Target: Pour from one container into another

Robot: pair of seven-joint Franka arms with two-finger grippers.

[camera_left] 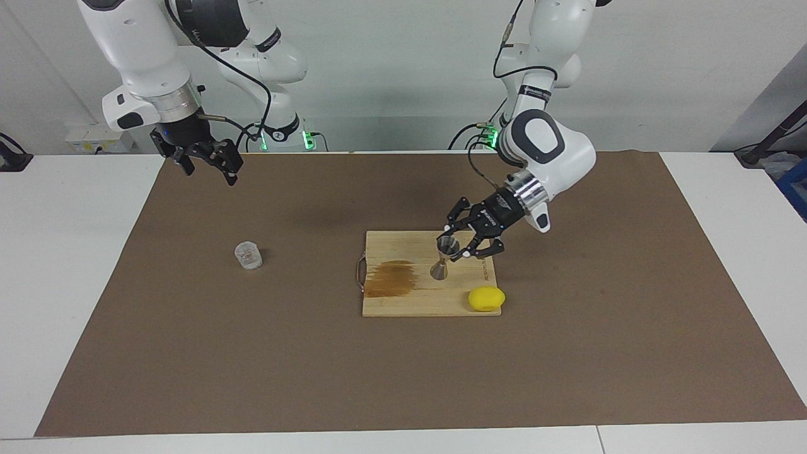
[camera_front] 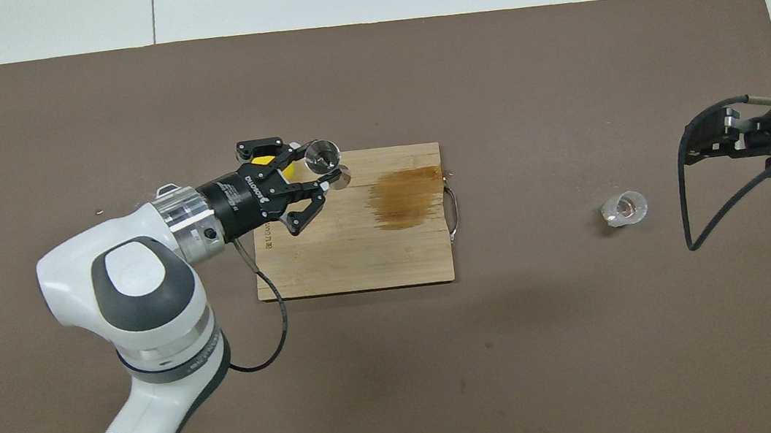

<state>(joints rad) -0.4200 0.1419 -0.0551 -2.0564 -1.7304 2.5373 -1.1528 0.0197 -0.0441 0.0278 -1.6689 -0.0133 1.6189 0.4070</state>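
In the overhead view the left gripper (camera_front: 311,181) covers most of the yellow lemon (camera_front: 264,161), leaving only a small patch showing between its fingers; its lower finger also hides part of the wooden cutting board (camera_front: 360,249). The steel jigger (camera_front: 323,159) shows there mainly as its round upper mouth, its lower cone partly showing beside the lower finger. The gripper's fingers hold the jigger. The right arm is cut off by the overhead picture's edge, and the right gripper (camera_front: 710,136) is open. Any contents of the clear ridged cup (camera_front: 624,208) are too small to make out
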